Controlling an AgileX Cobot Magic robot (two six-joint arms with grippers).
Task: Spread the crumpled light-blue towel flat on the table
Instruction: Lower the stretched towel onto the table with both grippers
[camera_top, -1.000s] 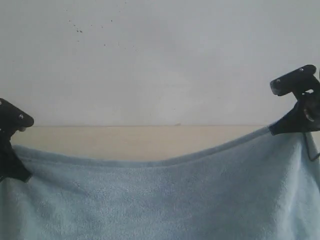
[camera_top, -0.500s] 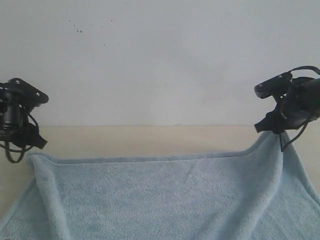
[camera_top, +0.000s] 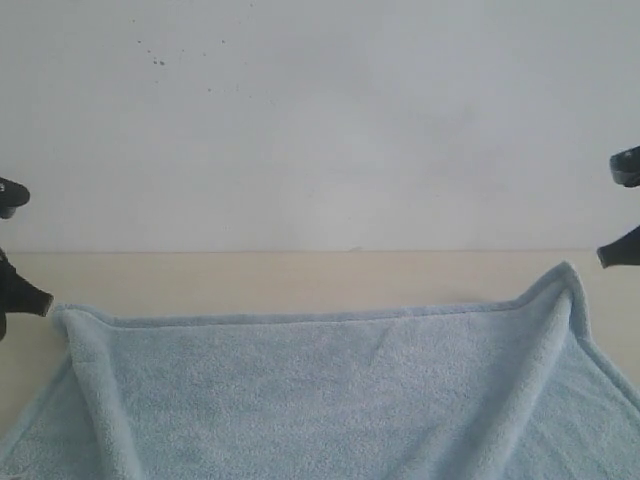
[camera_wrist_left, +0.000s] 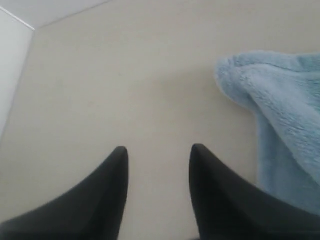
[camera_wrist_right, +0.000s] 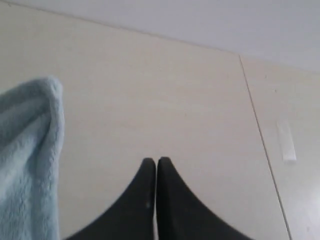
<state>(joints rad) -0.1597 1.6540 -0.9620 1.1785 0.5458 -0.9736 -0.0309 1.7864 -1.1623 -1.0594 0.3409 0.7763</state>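
The towel (camera_top: 330, 400) is lying spread over the near part of the table (camera_top: 300, 275), its hemmed far edge running left to right and both far corners humping up in soft folds. The left gripper (camera_wrist_left: 160, 147) is hanging just off the left corner, jaws moderately apart, gripping nothing. The right gripper (camera_wrist_right: 156, 161) is hovering beside the right corner, tips pressed together, empty. Bare tabletop is stretching from the hem to the wall (camera_top: 320, 120).

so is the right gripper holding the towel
No, the right gripper is shut on nothing above the table, with the towel lying apart from it.
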